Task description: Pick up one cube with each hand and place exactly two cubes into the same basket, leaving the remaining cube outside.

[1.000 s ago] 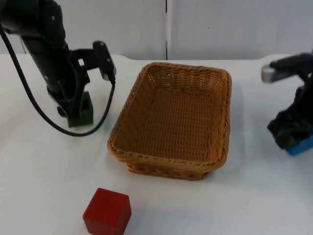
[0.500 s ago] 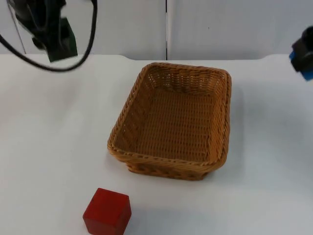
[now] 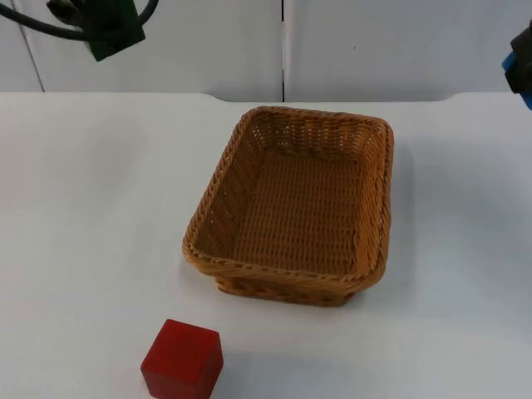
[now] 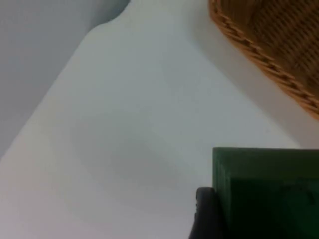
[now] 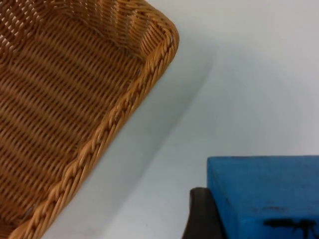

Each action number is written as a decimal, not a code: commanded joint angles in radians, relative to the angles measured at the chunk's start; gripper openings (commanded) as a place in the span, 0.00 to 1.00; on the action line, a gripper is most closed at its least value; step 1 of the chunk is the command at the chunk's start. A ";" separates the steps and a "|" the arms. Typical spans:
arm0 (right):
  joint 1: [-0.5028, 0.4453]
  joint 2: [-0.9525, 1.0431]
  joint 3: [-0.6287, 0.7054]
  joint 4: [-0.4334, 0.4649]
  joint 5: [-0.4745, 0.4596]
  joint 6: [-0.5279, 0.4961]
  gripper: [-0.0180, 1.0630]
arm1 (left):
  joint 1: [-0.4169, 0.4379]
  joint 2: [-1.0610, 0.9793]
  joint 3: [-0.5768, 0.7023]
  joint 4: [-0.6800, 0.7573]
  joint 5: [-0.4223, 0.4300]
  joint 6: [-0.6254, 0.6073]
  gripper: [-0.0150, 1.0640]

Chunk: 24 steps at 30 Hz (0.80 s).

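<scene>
Top view: left hand (image 3: 106, 32) clamped on green cube (image 3: 116, 35), right hand (image 3: 521, 71) clamped on blue cube (image 3: 517, 76), both raised beside wicker basket (image 3: 218, 195); red cube (image 3: 183, 360) on bench (image 3: 91, 208).

Woven wicker basket (image 3: 376, 208); matt red cube (image 3: 183, 359)

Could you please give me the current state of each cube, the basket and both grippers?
green cube: lifted off the table, held in the left gripper.
blue cube: lifted, held in the right gripper.
red cube: resting on the table, in front of the basket, untouched.
basket: upright on the table, nothing inside.
</scene>
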State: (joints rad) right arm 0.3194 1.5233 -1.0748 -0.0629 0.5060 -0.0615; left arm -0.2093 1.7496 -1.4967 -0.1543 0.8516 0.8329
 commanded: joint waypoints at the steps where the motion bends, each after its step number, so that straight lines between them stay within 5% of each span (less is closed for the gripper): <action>1: 0.006 -0.013 -0.003 -0.002 -0.005 0.002 0.01 | 0.001 -0.013 -0.004 -0.053 0.010 -0.019 0.01; 17: 0.006 -0.013 -0.013 0.020 -0.013 0.006 0.01 | -0.007 -0.011 -0.004 -0.149 0.029 -0.019 0.01; 24: 0.006 0.045 -0.151 0.043 0.081 0.006 0.01 | -0.069 0.006 -0.004 -0.148 0.025 -0.019 0.01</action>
State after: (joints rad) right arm 0.3194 1.5661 -1.2113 -0.0259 0.5789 -0.0553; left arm -0.2686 1.7574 -1.4967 -0.2824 0.8786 0.8212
